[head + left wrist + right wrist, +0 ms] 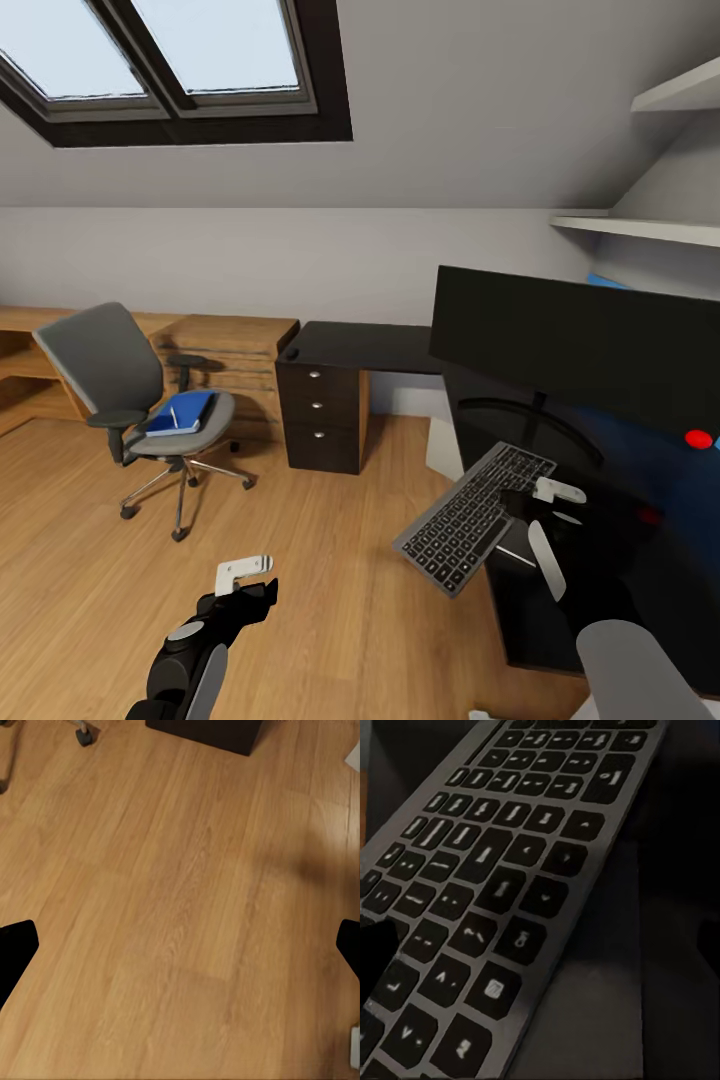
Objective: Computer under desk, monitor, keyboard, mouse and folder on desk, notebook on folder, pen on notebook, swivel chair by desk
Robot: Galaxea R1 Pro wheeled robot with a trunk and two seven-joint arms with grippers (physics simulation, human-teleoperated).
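While the keyboard (478, 517) hangs tilted half over the desk (375, 347) edge below the monitor (580, 345), the right gripper (528, 497) is wide open over its right side, probably to drag it fully onto the top. That arm reaches forward over the desk. The left gripper (245, 577) hangs low over bare floor, fingers spread and empty. Folder (181, 412) waits on the chair (130, 400).

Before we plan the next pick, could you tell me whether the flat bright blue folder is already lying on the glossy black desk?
No, the flat bright blue folder lies on the grey padded swivel chair's seat, apart from the glossy black desk.
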